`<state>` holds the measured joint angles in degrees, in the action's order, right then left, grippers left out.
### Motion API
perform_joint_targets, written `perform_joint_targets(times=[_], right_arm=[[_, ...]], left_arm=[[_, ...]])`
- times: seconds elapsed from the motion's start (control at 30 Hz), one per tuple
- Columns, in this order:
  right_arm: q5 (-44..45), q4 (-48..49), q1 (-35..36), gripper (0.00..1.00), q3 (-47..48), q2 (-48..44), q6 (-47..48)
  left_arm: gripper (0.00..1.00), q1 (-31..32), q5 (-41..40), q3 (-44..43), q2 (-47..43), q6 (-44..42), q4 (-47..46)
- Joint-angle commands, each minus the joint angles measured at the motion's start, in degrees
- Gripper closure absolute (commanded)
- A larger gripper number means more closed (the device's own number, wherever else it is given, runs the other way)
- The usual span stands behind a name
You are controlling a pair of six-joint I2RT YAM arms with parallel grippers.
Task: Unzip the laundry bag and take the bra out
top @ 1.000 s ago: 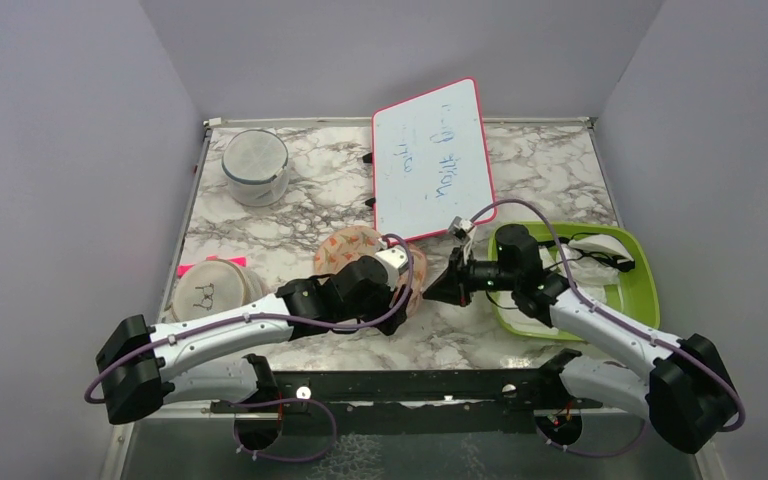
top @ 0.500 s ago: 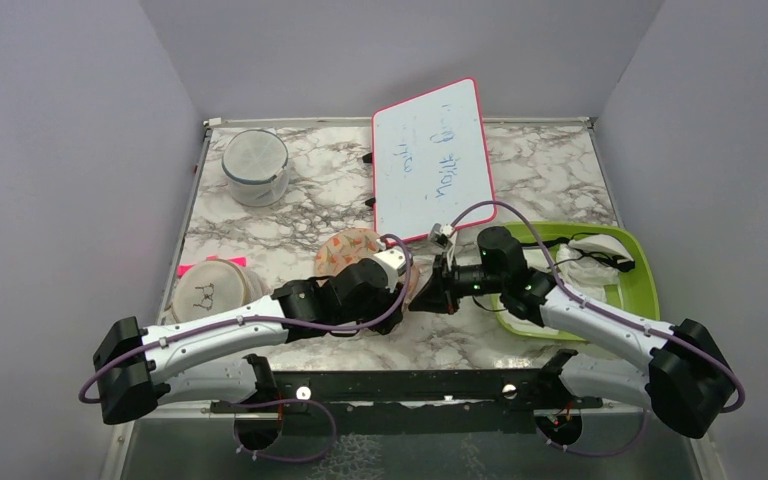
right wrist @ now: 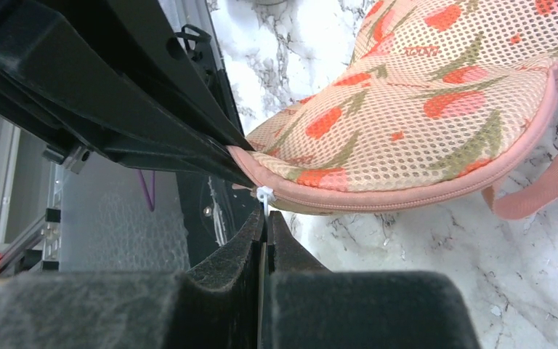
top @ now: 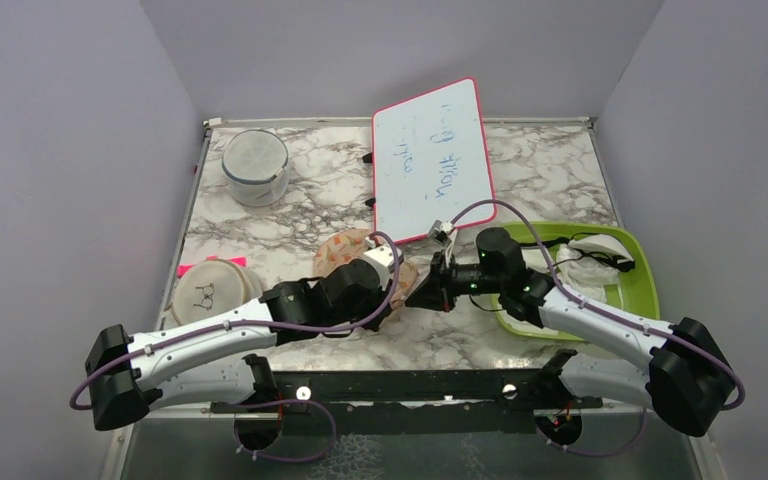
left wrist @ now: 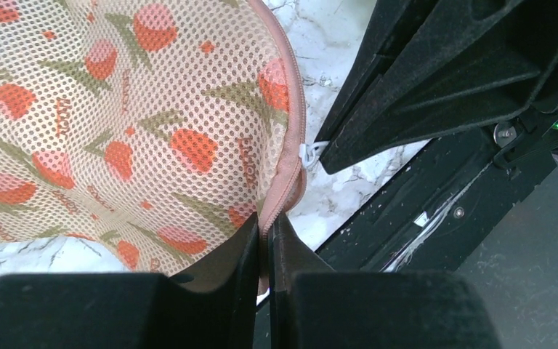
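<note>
Since earlier, left pincer (left wrist: 265, 227) clamped bag (left wrist: 116, 109) rim at 5 o'clock; right pincer (right wrist: 265, 218) clenched on zip pull (right wrist: 264, 193). I judge zip still shut, bra unseen.

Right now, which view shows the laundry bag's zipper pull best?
The right wrist view: the white zipper pull sits centre frame on the laundry bag edge, at the right tool tips. The left wrist view shows it small beside that tool; the top view cannot resolve it.
</note>
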<state>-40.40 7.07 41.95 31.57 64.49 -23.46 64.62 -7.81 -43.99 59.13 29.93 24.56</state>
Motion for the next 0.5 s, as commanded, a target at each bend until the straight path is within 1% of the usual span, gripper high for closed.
perform_joint_targets(times=[0.0, 0.2, 0.33, 0.47], right_arm=[[5.78, 1.67, 0.24, 0.99, -0.04, 0.4, -1.67], [12.17, 0.31, -0.12, 0.99, -0.67, 0.23, -2.64], [12.1, -1.36, -2.22, 0.99, 0.12, 3.45, -2.52], [8.21, 0.87, -6.75, 0.99, -0.75, 5.5, -3.53]], left_arm=[[1.0, 0.19, -2.5, -0.4, -3.19, 0.95, 2.65], [1.0, 0.18, -3.41, 0.04, -5.61, 1.64, 4.72], [1.0, 0.19, -3.69, 0.46, -7.0, 2.09, 5.42], [1.0, 0.2, -3.8, 0.77, -7.98, 2.45, 5.9]])
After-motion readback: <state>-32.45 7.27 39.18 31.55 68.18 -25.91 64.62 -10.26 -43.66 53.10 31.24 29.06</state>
